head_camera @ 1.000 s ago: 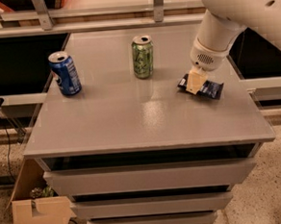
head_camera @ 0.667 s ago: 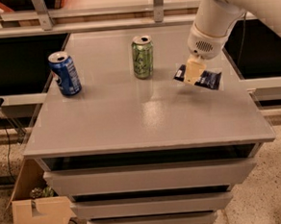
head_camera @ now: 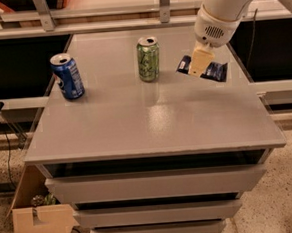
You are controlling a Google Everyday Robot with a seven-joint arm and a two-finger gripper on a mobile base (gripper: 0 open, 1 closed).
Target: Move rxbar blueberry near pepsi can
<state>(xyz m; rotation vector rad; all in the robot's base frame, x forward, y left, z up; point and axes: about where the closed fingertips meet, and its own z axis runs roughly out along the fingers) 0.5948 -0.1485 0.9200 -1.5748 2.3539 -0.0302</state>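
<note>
The rxbar blueberry, a thin dark navy bar, is held in my gripper and hangs a little above the grey table near its right rear part. The gripper's tan fingers are shut across the bar's middle, so only its two ends show. The pepsi can, blue with a silver top, stands upright at the table's left rear, far to the left of the gripper. A green can stands between them.
The green can stands upright at the rear centre, just left of the gripper. The table has drawers below its front edge. A cardboard box sits on the floor at the lower left. A metal rail runs behind the table.
The gripper has lifted the rxbar blueberry off the table and carried it up and slightly left. The two cans have not moved.
</note>
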